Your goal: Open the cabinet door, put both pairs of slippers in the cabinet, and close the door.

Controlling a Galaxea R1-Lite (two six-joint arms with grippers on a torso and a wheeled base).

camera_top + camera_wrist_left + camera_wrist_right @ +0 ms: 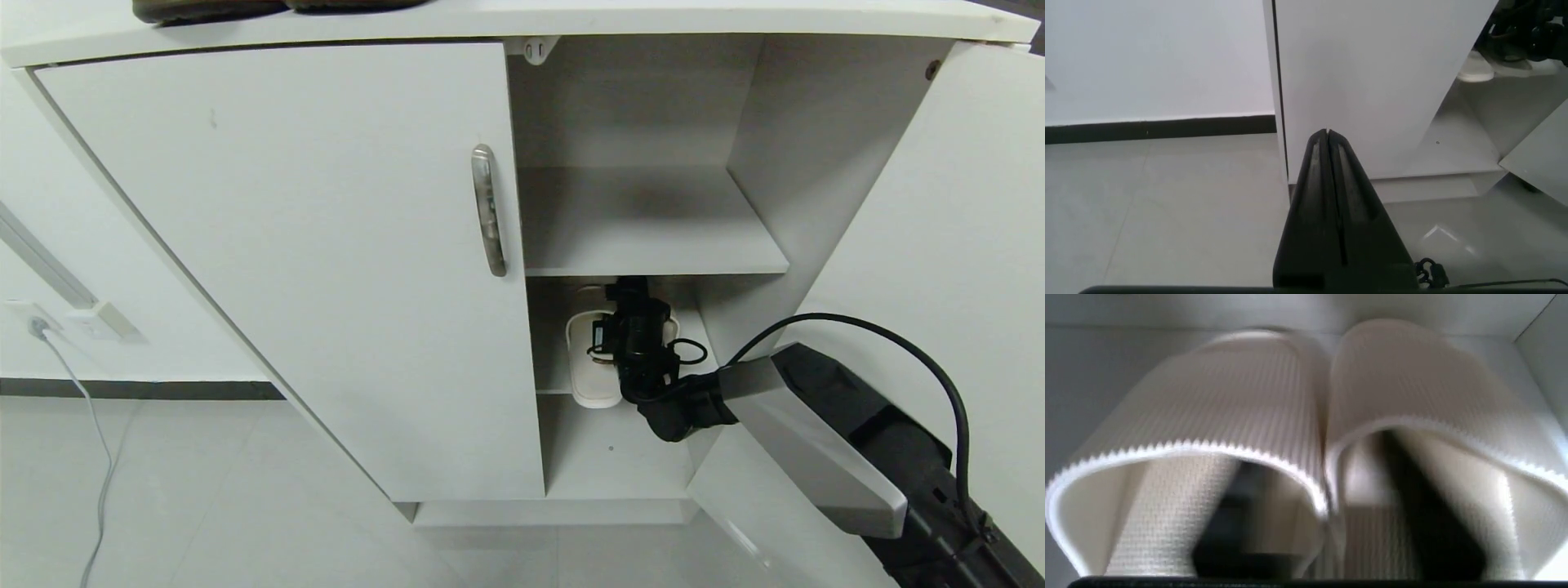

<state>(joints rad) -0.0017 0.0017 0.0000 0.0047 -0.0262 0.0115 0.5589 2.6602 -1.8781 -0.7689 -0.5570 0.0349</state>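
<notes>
- The step in hand, as I judge it, is setting the white slippers (584, 367) down inside the cabinet (637, 106). My right claw (630, 287) is reached in through the open right door (939, 245), under the upper shelf (653, 220).
- The pair lies on the lower shelf (549, 363), sides touching. Their openings face my right wrist camera, right up against the claw.
- My right claw is partly open, but I cannot tell from here whether it has hold of the pair.
- To do this well, I would make sure the soles sit flat on the shelf before letting go. The heels look close to the front edge, so I would push the pair a little deeper to keep the door from catching them.
- I would back out straight and level, so I neither drag the slippers along nor knock the upper shelf.
- My left claw (1327, 132) is closed tight on nothing. It hangs low over the floor (1159, 212), outside the cabinet near the closed left door (286, 245).
- A dark pair (204, 8) lies on the cabinet top (653, 16), well apart from both claws. That pair is not yet stowed, and the door is not yet shut.
</notes>
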